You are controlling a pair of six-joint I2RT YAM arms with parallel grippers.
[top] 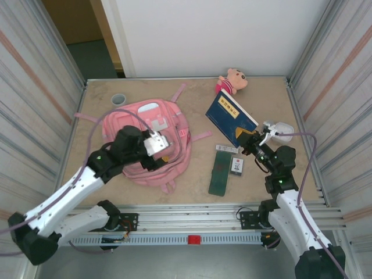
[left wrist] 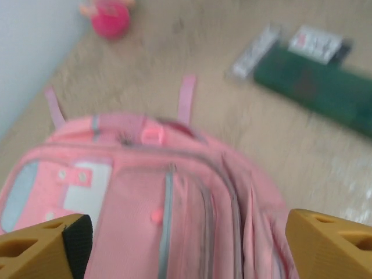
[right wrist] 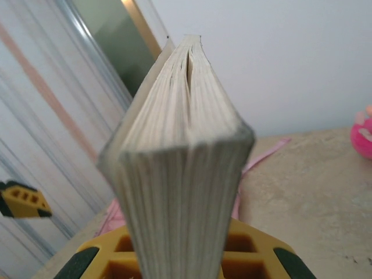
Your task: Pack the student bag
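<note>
Soft, floppy bag (top: 174, 125) lies flat on the worktop's (top: 273, 110) left, probably best pinched at a zipper edge by the wide-open, empty left pincer (left wrist: 189, 244) above it; right pincer (top: 254, 139) clamps a book (top: 231, 116).

1. I am working in what is looking like a robotics lab cell.
2. Ribbed metal panels (top: 35, 75) are closing in my beige table (top: 273, 110) on both sides.
3. My arm bases (top: 113, 218) are sitting on an aluminium rail (top: 192, 214).
</note>
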